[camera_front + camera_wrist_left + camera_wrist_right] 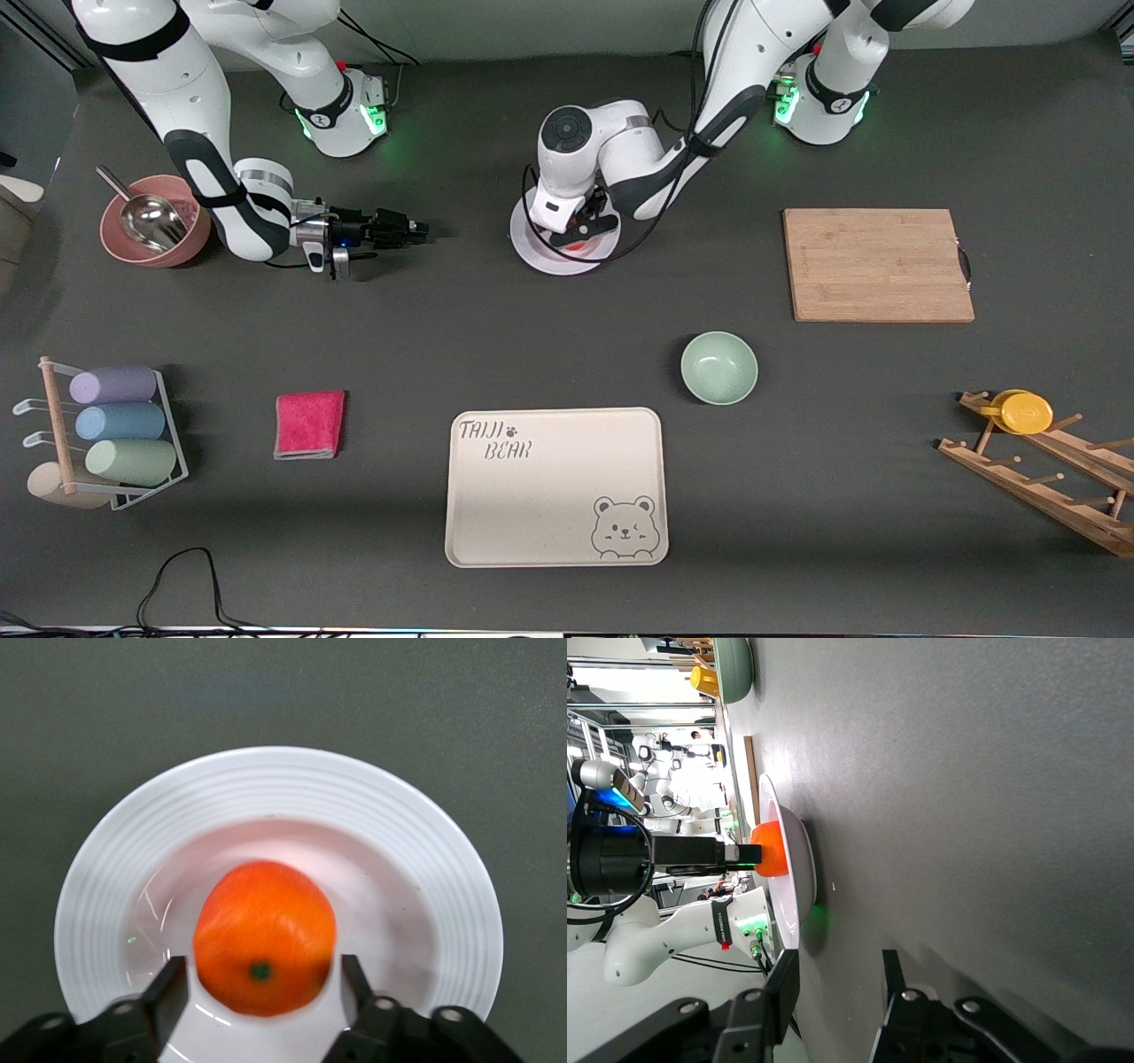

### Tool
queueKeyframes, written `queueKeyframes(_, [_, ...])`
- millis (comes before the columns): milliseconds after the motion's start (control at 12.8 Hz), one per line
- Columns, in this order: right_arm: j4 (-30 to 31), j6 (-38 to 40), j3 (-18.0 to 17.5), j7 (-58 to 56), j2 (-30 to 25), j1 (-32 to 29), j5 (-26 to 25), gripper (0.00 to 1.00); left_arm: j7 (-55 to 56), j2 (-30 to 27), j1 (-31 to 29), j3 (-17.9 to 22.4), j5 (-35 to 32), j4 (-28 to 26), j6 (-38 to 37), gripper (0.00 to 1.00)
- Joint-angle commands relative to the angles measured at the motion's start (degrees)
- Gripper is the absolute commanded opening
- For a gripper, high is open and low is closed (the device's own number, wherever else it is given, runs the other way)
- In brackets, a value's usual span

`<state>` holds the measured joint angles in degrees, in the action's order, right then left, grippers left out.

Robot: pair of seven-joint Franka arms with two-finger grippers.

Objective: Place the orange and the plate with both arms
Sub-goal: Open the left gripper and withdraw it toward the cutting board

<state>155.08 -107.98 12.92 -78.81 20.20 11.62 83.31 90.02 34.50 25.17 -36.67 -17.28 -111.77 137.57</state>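
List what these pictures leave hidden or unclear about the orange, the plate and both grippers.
- Front view: the left arm covers most of the orange and the plate.
- Left wrist view: the left gripper straddles the orange; contact between fingers and fruit is unclear.
- Left wrist view: the fingers cover the plate's nearest rim.
- Right wrist view: the right gripper, open over bare table, is cut off by the edge.

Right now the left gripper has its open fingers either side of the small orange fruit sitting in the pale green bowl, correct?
Not the bowl. In the left wrist view the small orange fruit sits in the round glossy white plate, with the left gripper open, a finger on either side of it. The rest is right.
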Motion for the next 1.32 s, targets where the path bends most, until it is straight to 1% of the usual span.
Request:
queueKeyframes(0, [-0.48,0.4,-0.17,-1.52,1.51,0.6,1.5,0.45,1.92,-1.01,0.85,0.72,-0.82,0.67,-1.16,1.0])
queueKeyframes(311, [-0.48,0.4,-0.53,-1.7,2.04,3.05,5.27,0.45,1.74,-2.06,-0.03,0.72,-0.82,0.94,-1.42,1.0])
queueKeyframes(467, [-0.48,0.4,-0.96,-1.7,2.22,4.37,7.38,0.45,0.95,-4.34,-2.91,0.72,-0.91,1.9,-5.27,1.0])
queueKeyframes(545, [-0.48,0.4,-0.97,-1.7,2.22,5.16,8.0,0.45,-2.01,-6.44,-5.54,0.63,-0.91,2.6,-9.47,1.0])
queueKeyframes(701, [-0.56,0.4,-1.05,-1.7,2.3,7.52,10.89,0.45,-12.62,-9.26,-12.65,0.19,0.06,5.58,-17.91,1.0])
queueKeyframes(779, [-0.74,0.32,-1.05,-1.7,2.65,8.5,12.56,0.45,-16.76,-10.14,-15.82,0.1,0.06,8.12,-21.26,1.0])
queueKeyframes(857, [-1.0,0.32,-1.84,-1.78,2.74,8.94,13.71,0.45,-21.68,-10.32,-18.63,0.1,0.06,11.28,-24.68,1.0])
queueKeyframes(934, [-1.0,0.23,-2.8,-1.78,2.74,9.47,15.37,0.45,-26.77,-10.24,-20.66,0.28,0.41,15.14,-29.24,1.0])
queueKeyframes(1012, [-1.18,0.14,-2.9,-1.78,2.74,10.95,17.3,0.45,-31.26,-9.98,-23.21,0.54,1.19,18.57,-33.03,1.0])
queueKeyframes(1090, [-1.35,0.05,-2.9,-1.78,3.35,12.62,19.24,0.45,-36.53,-9.97,-27.06,0.54,1.9,20.52,-35.24,1.0])
queueKeyframes(1168, [-2.05,0.14,-2.99,-2.83,4.05,13.68,21.34,0.45,-41.19,-10.15,-30.32,0.54,2.08,21.15,-35.96,1.0])
queueKeyframes(1246, [-2.49,0.14,-2.99,-3.62,5.19,15.0,23.02,0.45,-45.24,-10.93,-31.31,1.06,1.91,21.33,-36.92,1.0])
